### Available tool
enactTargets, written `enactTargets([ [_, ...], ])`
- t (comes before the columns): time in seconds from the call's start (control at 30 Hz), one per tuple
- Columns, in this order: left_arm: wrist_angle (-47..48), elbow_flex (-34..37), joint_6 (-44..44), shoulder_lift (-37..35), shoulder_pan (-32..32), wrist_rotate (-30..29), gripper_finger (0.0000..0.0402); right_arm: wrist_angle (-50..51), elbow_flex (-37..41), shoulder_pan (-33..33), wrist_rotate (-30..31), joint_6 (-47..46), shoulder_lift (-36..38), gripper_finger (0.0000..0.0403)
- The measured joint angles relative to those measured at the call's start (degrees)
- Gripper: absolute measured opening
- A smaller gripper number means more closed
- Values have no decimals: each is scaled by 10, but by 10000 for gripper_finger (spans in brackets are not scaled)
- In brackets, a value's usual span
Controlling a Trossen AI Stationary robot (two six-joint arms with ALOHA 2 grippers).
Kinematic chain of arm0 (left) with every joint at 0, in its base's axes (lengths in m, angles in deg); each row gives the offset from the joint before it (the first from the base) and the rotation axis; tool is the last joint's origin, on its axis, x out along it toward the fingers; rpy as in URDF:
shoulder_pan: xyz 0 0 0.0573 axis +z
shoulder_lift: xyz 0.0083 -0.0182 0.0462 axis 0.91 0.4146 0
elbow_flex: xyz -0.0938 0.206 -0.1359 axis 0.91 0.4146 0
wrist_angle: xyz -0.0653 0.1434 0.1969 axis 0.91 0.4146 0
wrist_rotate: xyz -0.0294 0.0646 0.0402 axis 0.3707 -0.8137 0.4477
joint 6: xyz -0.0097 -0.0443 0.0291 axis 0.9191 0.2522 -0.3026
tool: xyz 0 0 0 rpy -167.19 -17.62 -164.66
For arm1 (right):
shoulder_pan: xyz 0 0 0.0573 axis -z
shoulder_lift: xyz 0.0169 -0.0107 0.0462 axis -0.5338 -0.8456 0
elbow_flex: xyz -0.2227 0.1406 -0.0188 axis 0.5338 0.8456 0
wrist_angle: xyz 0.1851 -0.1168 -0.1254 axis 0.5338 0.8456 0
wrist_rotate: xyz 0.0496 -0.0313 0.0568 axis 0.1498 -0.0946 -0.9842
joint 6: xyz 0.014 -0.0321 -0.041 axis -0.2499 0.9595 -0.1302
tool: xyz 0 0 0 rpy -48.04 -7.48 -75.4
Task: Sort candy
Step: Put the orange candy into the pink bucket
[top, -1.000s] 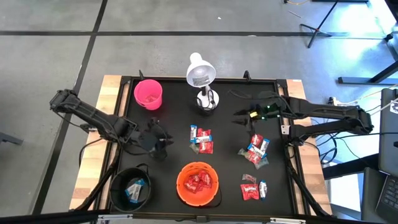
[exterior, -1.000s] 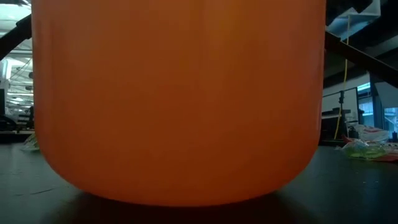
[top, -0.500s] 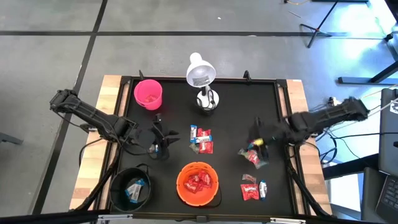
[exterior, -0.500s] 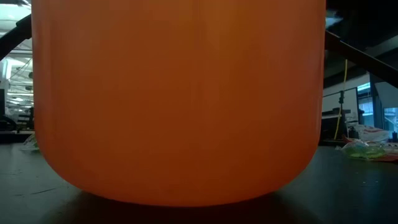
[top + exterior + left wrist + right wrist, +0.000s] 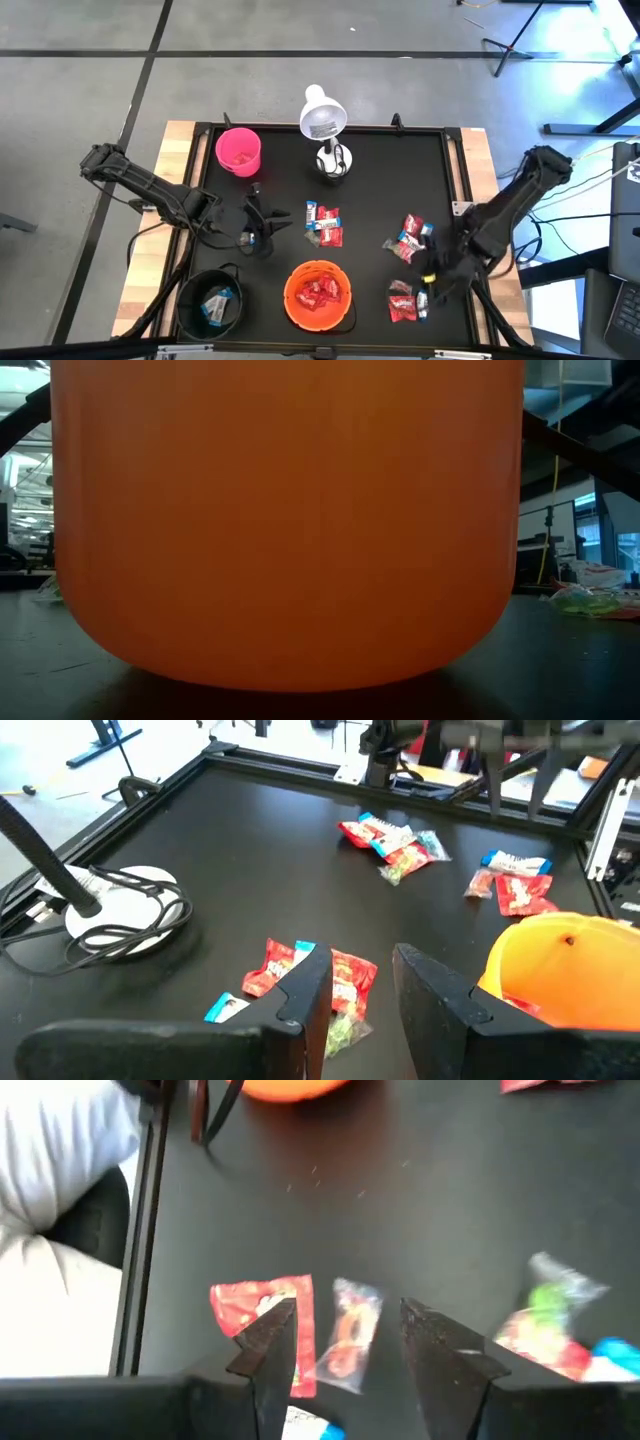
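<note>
left tool (image 5: pixel 262 226): parted, empty | right tool (image 5: pixel 428 283): parted, empty

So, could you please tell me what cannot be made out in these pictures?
- Low view: the round orange plastic bowl fills the frame, hiding nearly the whole table and both arms.
- High view: the contents of the pink plastic cup are too small to identify.
- High view: the right pincer is dark against the black table top; its fingers blur together.

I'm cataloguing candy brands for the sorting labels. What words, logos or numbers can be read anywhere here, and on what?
None can be read.
Candy wrappers: print shows, too blurred to read.
Candy by the right gripper: print blurred.
Orange bowl, pink cup, lamp: no text visible.
</note>
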Motion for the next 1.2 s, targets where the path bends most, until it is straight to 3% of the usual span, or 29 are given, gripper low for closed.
enactTargets([
  [0.43,-5,0,0,0,0,1,101,-29,0,-24,-40,-59,-161,174],
  [1.0,-5,0,-4,0,0,1,101,-31,0,-22,-10,-116,-215,173],
  [1.2,-5,0,0,0,-2,4,101,-32,0,-22,-1,-123,-231,124],
])
